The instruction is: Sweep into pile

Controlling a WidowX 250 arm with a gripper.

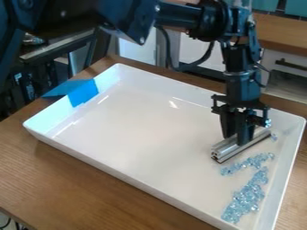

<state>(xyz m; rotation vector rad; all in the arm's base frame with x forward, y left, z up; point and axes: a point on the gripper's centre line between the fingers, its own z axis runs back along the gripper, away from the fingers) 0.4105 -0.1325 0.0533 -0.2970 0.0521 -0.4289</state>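
Toward the right of the white tray (132,121), my fingers (242,134) are clamped narrowly on a silvery metal bar (225,150); pale blue beads (244,197) lie scattered from just beside it toward the near right corner

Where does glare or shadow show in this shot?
Camera view: a small bright spot on the white tray's floor, streaks near the blue tape, shine along the metal bar, and a soft shadow on the table below the tray's left corner.
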